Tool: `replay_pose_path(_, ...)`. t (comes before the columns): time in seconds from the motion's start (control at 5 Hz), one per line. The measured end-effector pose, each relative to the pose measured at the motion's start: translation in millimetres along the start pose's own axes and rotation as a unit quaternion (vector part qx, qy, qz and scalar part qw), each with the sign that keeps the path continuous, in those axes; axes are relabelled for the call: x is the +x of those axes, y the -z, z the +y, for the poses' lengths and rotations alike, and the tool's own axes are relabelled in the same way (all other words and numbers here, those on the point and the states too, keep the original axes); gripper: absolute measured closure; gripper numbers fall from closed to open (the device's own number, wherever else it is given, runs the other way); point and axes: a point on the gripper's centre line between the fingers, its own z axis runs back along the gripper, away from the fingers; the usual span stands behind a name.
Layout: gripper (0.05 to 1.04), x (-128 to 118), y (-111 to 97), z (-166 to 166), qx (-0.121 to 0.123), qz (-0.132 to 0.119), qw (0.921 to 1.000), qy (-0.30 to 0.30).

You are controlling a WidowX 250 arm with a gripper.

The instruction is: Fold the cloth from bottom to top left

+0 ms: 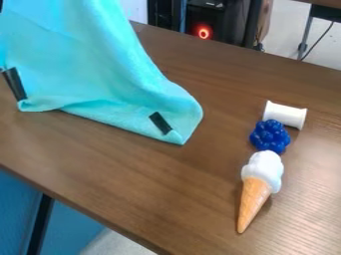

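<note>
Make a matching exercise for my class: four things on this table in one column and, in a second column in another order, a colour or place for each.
1. Cloth
2. Spool
3. Toy berry cluster
4. Toy ice cream cone

A. Blue, between two others
B. Nearest the view's bottom edge
C. White all over
D. Turquoise, with black strips

Pairs: 1-D, 2-C, 3-A, 4-B

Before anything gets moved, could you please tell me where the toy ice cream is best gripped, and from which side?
I'd take the tan cone just below the white scoop, from above, closing across its long sides. It lies on its side, tapering to a thin tip, and the blue cluster crowds the scoop's other end.
</note>
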Motion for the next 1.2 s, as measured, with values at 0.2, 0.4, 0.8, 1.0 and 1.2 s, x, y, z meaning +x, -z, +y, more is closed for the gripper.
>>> replay_pose_path(0.2,0.626,-11,10,10,-0.009,0.034,0.9993,-0.013)
replay_pose_path(0.4,0.316,-19,11,20,-0.015,0.039,0.9987,-0.028)
replay_pose_path(0.8,0.082,-27,11,29,-0.018,0.046,0.9983,-0.031)
replay_pose_path(1.0,0.083,-28,-11,32,0.015,0.025,0.9995,-0.015)
replay_pose_path(1.2,0.083,-27,-17,31,0.02,0.019,0.9995,-0.015)
